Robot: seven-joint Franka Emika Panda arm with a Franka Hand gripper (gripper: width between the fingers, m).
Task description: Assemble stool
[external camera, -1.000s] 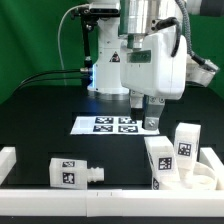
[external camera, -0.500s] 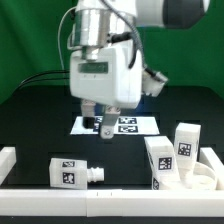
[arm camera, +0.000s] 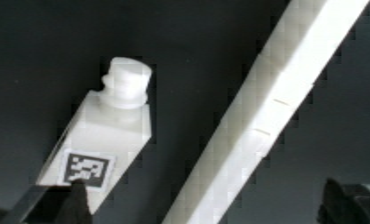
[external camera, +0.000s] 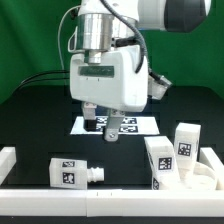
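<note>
1 stool leg lies flat on the black table, just inside the front border rail. Its peg end points toward the exterior view's right, and a square black-and-white tag sits on its upper face. 2 more tagged legs stand upright near the exterior view's right corner. The gripper hangs above the table, in front of the marker board, jaws wide apart and holding nothing.

No legible text; square tags on legs
</note>
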